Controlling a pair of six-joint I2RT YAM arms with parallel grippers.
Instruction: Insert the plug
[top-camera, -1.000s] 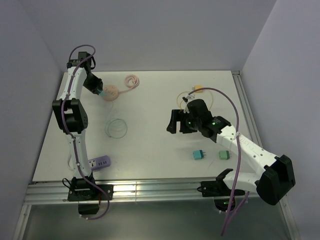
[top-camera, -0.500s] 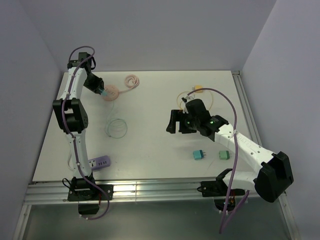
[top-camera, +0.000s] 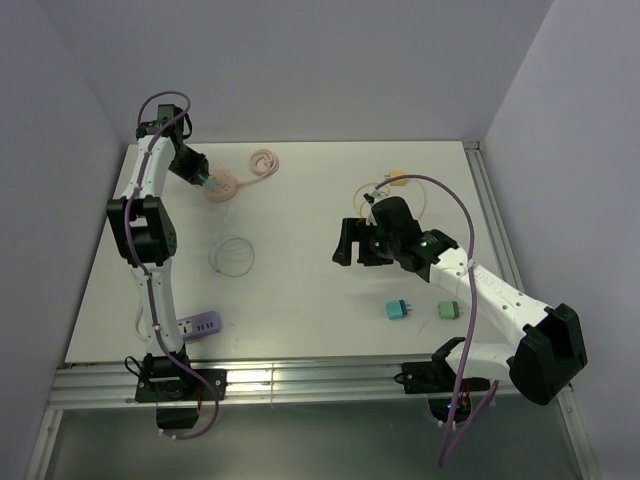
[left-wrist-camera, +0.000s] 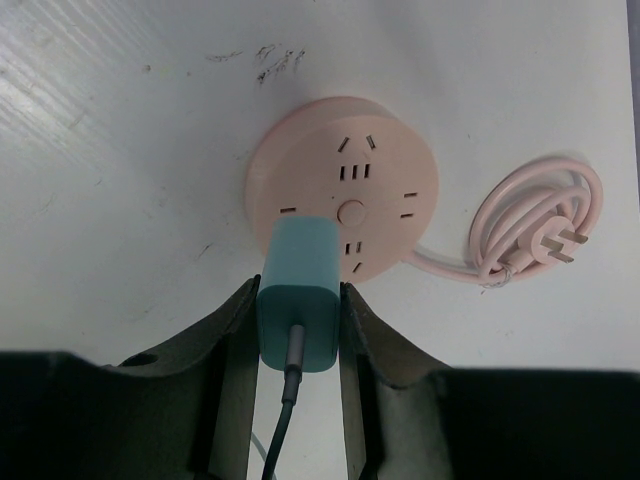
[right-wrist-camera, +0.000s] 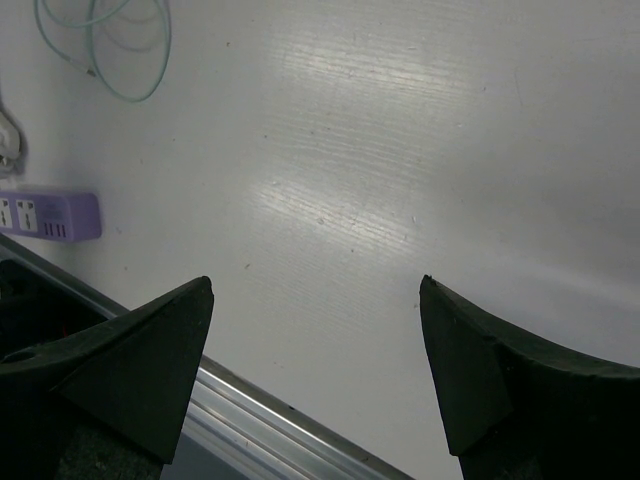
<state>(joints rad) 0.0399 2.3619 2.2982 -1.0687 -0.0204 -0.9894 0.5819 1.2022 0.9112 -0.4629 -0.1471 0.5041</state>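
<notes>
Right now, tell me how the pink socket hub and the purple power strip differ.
The pink socket hub is round; the purple power strip is a short bar. The hub lies far back on the table, the strip by the near edge. The left gripper holds a teal plug at the hub; no gripper is at the strip. Both lie flat.

No readable text, label, brand, number or sign anywhere. Only faint dark scribble marks (left-wrist-camera: 265, 60) on the white table (left-wrist-camera: 100, 200), just beyond the round pink socket (left-wrist-camera: 345, 190), too smudged to read. Nothing legible on the purple power strip (right-wrist-camera: 48, 215), near left.
</notes>
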